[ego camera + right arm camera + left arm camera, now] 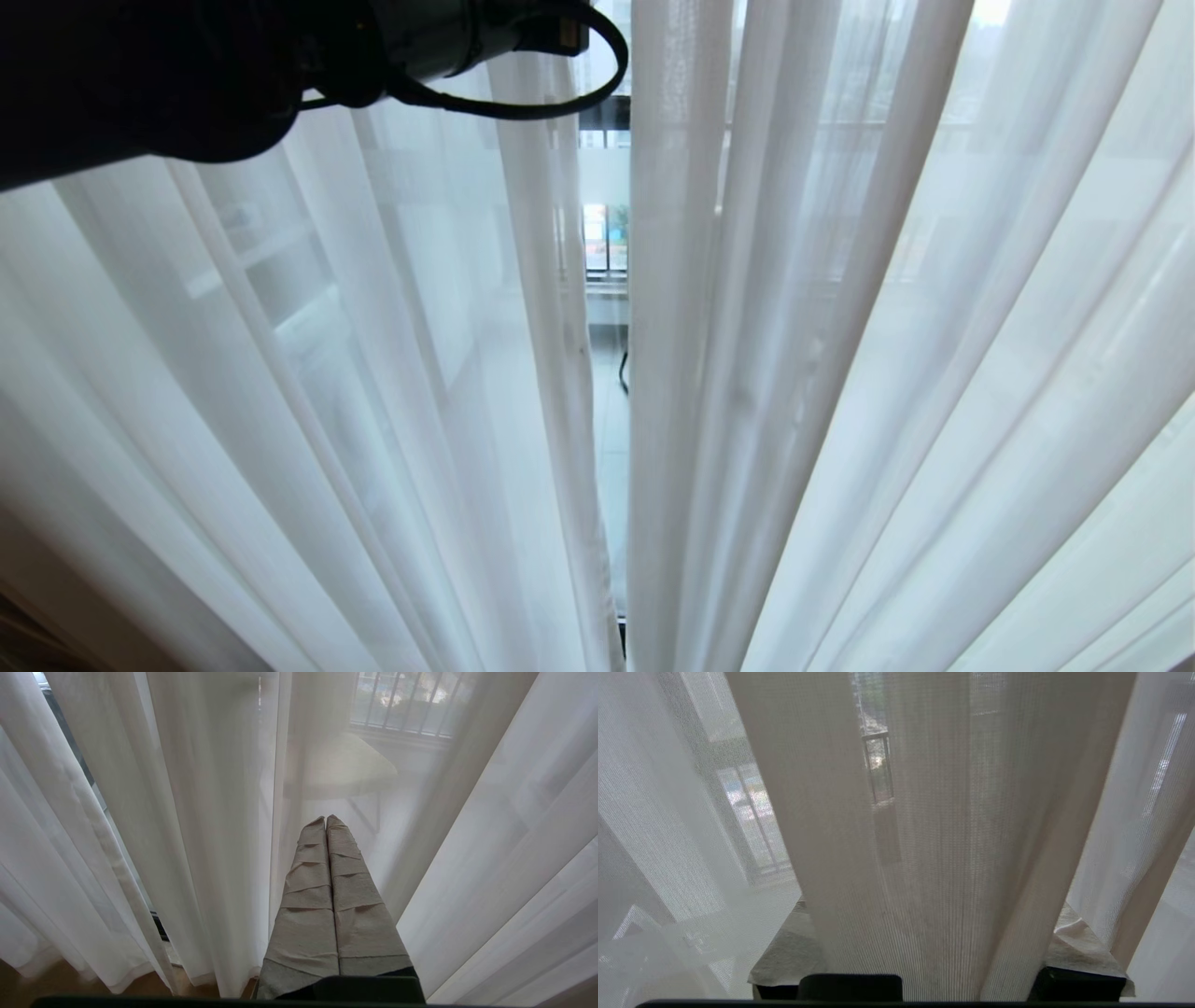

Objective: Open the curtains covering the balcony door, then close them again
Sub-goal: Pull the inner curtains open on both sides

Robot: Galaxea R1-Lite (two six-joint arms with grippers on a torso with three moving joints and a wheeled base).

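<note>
The curtains here are thin white sheers (840,373) hanging in long folds across the whole head view, with a narrow slit (609,308) between the two panels. My left arm (187,75) reaches in from the upper left toward the left panel. In the left wrist view, a thick fold of that sheer (934,835) falls between the tape-wrapped fingers (784,952) of my left gripper (934,905), which stand wide apart. Their tips are hidden behind the cloth. My right gripper (325,819) is shut and empty, low in front of the sheers. A black strip of the balcony door frame (65,732) shows between folds.
Behind the sheers a pale round table (345,765) and a barred railing (402,704) show dimly on the balcony. A strip of wooden floor (60,980) runs under the curtain hems. A looped black cable (523,103) hangs from my left wrist.
</note>
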